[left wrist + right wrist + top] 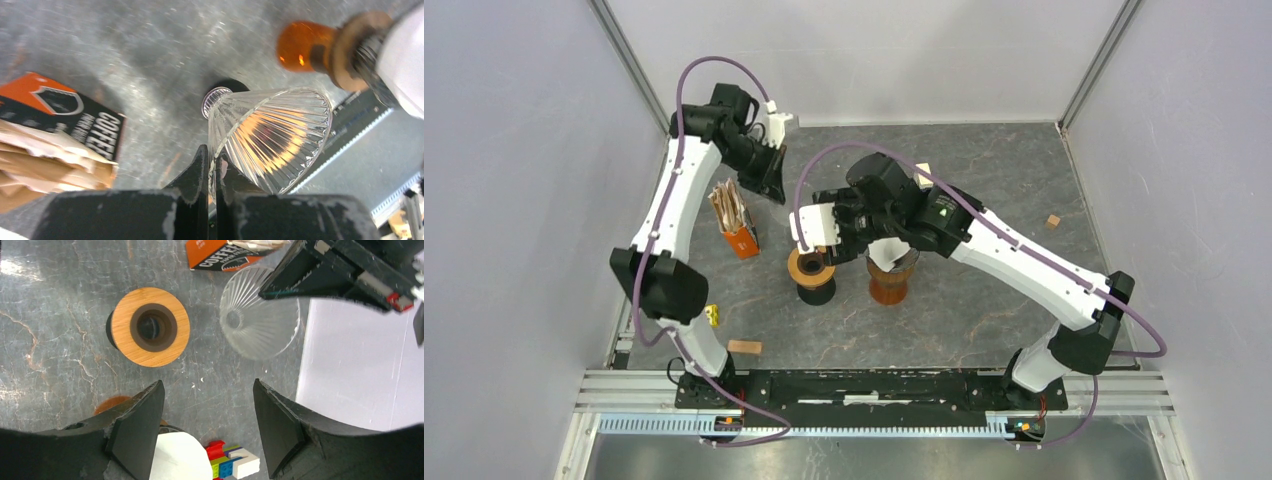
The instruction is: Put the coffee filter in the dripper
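Note:
My left gripper (211, 152) is shut on the rim of a clear ribbed glass dripper (272, 132) and holds it tilted above the table. In the right wrist view the dripper (259, 315) hangs from the left gripper (280, 287). A white coffee filter (890, 254) sits in an amber glass vessel (888, 287); its edge shows in the right wrist view (180, 457). My right gripper (208, 385) is open and empty, beside a wood-topped stand (150, 326). In the top view the left gripper (774, 188) is at the back and the right gripper (826, 250) is over the stand (812, 270).
An orange and black box of brown paper filters (736, 218) stands left of the stand and also shows in the left wrist view (50, 130). Toy bricks (232, 462) lie near the amber vessel. Small wooden blocks (745, 347) (1052, 221) lie on the table.

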You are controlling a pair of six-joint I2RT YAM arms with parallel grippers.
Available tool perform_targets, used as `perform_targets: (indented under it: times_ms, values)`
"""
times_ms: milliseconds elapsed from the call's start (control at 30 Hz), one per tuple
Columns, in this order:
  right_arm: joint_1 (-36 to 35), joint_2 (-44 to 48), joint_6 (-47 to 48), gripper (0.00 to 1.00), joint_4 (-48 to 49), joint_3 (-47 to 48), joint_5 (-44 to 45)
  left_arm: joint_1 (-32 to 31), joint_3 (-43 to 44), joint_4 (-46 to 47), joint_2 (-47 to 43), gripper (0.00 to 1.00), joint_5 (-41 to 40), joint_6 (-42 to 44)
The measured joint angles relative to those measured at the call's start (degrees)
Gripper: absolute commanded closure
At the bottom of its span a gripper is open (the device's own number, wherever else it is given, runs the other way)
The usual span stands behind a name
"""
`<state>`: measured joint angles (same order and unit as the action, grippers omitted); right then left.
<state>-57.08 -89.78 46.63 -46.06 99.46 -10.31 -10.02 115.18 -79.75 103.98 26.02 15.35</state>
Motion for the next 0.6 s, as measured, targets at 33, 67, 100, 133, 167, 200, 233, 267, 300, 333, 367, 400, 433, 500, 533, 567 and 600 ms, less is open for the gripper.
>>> perform_targets:
  times_ms: [33, 67, 100, 133, 167, 200, 233, 267, 300, 333, 367, 400, 433, 500, 533, 567, 600]
  values:
    - [-0.55, 0.13, 0.68, 0.28, -0.17, -0.20, -0.02, -0.94, -1.46, -0.72, -1.79, 0.98, 0.50, 0.00]
    - [-1.18, 0.22, 1.42, 0.28, -0.24, -0.42, 0.00, -1.79, -2.95, -1.22, -3.52, 0.98, 1.18, 0.00]
    - [-1.66, 0.24, 1.97, 0.28, -0.35, -0.61, 0.04, -2.58, -4.35, -1.62, -4.98, 0.98, 1.70, -0.02]
    - [-2.29, 0.24, 2.67, 0.28, -0.39, -0.92, 0.24, -3.21, -5.51, -1.73, -6.10, 0.98, 2.23, -0.07]
    - [-2.93, 0.24, 3.23, 0.29, -0.44, -1.31, 0.59, -3.89, -7.06, -1.51, -7.30, 0.98, 2.95, -0.20]
    - [-3.61, 0.24, 3.82, 0.29, -0.44, -1.90, 1.25, -4.50, -8.70, -1.49, -8.37, 0.98, 3.32, -0.48]
    - [-4.35, 0.24, 4.35, 0.29, -0.52, -2.64, 1.86, -5.09, -10.45, -1.44, -9.33, 0.98, 3.74, -0.74]
    - [-4.87, 0.22, 4.76, 0.30, -0.66, -3.28, 2.34, -5.62, -12.04, -1.36, -10.08, 0.98, 4.11, -0.92]
    - [-5.53, 0.20, 5.22, 0.31, -0.79, -4.07, 2.99, -5.99, -13.14, -1.16, -10.47, 0.98, 4.26, -1.09]
    - [-6.16, 0.07, 5.70, 0.32, -1.11, -4.87, 3.56, -6.32, -14.25, -0.87, -10.78, 0.98, 4.37, -1.38]
    - [-6.62, -0.13, 5.99, 0.34, -1.33, -5.46, 4.22, -6.64, -15.19, -0.63, -10.95, 0.98, 4.44, -1.68]
    - [-7.10, -0.46, 6.29, 0.35, -1.51, -6.10, 4.74, -6.95, -16.02, -0.31, -11.02, 0.98, 4.52, -2.03]
    - [-7.43, -0.83, 6.51, 0.37, -1.66, -6.51, 5.18, -7.23, -16.70, 0.07, -11.02, 0.98, 4.55, -2.45]
    - [-7.91, -1.79, 6.84, 0.40, -1.66, -7.10, 5.79, -7.69, -17.57, 0.72, -11.02, 0.98, 4.57, -2.95]
    - [-8.09, -2.38, 6.93, 0.42, -1.64, -7.32, 6.16, -7.91, -17.92, 1.01, -11.02, 0.98, 4.57, -3.10]
    - [-8.17, -2.86, 7.06, 0.43, -1.66, -7.45, 6.51, -8.15, -18.21, 1.18, -11.04, 0.98, 4.57, -3.32]
    - [-8.31, -3.50, 7.13, 0.45, -1.68, -7.48, 6.75, -8.28, -18.47, 1.44, -11.04, 0.98, 4.57, -3.41]
